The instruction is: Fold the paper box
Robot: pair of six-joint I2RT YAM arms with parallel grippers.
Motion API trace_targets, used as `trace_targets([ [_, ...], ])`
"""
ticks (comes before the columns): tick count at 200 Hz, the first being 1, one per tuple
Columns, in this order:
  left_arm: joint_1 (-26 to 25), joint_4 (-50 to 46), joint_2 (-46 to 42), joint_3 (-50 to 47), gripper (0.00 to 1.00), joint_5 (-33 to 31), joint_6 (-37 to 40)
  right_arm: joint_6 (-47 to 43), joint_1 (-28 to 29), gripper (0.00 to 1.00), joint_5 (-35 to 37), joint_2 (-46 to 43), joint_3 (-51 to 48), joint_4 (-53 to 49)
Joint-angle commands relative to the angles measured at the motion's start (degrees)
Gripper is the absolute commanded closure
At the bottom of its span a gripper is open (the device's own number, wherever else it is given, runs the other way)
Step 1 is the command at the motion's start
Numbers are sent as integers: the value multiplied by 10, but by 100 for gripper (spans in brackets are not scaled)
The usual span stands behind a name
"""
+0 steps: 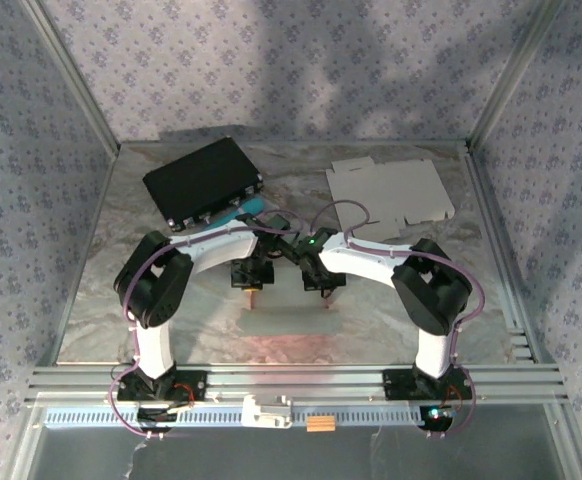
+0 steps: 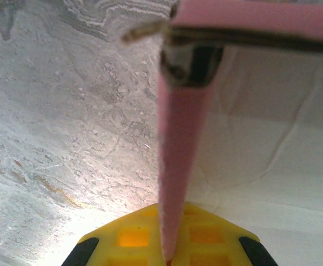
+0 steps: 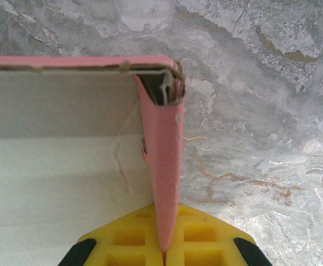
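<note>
Plainly, floral walls point(image 1: 301, 60) enclose marbled table point(image 1: 391, 320) and box point(image 3: 162, 166).

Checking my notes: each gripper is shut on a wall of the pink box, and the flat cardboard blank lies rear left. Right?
No: the flat cardboard blank lies rear right, per the top external view. The rest holds.

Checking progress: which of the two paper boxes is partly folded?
The pink box, walls upright, pinched by the left gripper and right gripper; the pale blank at back right lies flat.
</note>
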Motion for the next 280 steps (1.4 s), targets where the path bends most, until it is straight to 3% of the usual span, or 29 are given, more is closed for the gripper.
trace_targets([
  [1,-29,-32,-17,6,100,-53,-30,13,-12,100,17,12,6,-27],
  [69,-37,-5,-52,-2,100,-55,-25,3,-14,100,8,11,19,-37],
  [95,-38,-5,-51,-3,100,-51,-17,-8,-20,79,-12,-6,19,-23],
  [128,-38,-1,-49,-5,100,-50,-15,-5,-34,69,-39,-2,7,-7],
  [191,-37,1,-48,-6,100,-48,-6,-39,-69,66,-52,2,12,25],
  [280,-38,-3,-47,-3,100,-50,-3,-77,-103,74,-59,23,4,53],
])
